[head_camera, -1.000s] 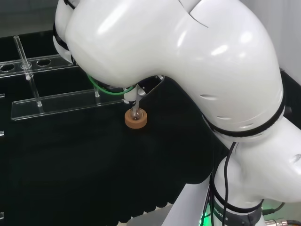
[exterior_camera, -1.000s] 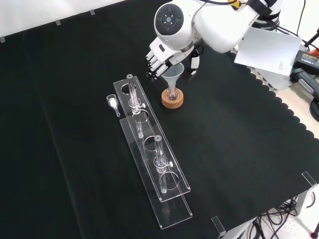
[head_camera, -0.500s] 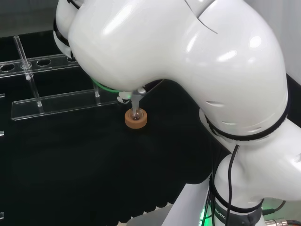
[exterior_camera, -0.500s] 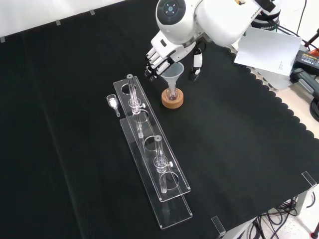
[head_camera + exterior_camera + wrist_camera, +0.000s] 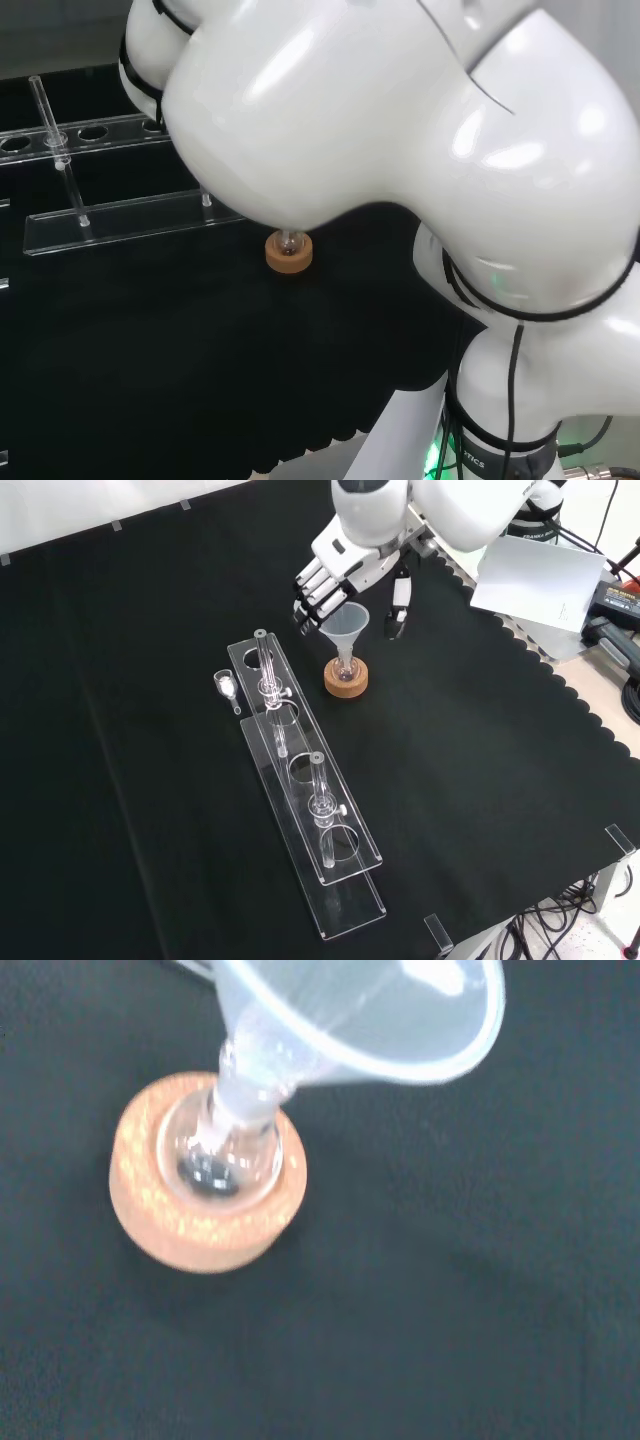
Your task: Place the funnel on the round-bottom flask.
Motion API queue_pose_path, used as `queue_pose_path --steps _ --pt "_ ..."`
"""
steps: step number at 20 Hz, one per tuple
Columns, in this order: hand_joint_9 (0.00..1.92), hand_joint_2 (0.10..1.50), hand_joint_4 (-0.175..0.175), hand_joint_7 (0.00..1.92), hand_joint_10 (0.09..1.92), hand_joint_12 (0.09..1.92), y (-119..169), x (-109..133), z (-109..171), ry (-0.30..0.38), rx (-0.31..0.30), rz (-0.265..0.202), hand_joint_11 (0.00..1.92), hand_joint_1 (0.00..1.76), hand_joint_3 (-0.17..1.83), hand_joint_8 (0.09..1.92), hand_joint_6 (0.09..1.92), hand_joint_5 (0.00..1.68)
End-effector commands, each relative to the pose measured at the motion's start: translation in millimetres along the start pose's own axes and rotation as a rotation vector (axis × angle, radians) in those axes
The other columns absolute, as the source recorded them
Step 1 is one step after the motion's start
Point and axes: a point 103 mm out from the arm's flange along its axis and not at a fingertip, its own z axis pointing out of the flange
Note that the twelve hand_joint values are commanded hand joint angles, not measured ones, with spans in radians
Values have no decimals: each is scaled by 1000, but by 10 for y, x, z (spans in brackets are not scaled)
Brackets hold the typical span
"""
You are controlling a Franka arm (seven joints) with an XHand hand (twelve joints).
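Lifted clear since a second ago, the hand (image 5: 345, 565) hangs fingers apart above the funnel (image 5: 344, 630), seated in the round-bottom flask (image 5: 222, 1155), its cork stand (image 5: 346, 678) steadying both.

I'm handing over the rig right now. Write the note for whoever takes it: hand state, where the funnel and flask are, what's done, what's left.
Hand: open, fingers relaxed, above and behind the funnel in the front view, holding nothing.
Funnel: stands with its stem in the neck of the flask; it looks slightly tilted in the wrist view.
Flask: sits in the cork ring on the black cloth, right of the clear racks in the front view.
Done: funnel placed on the flask and let go.
Left: move the hand clear without knocking the funnel; check that it stays seated.
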Motion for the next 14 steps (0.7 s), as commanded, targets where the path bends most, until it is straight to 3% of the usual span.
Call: queue_pose_path --steps 1,14 --pt "241 694 -40 66 745 1440 -74 -374 -118 94 -68 3 183 493 185 620 87 309" --pt "324 710 -42 143 713 1416 -37 -1017 -224 175 -114 39 215 521 187 660 87 360"
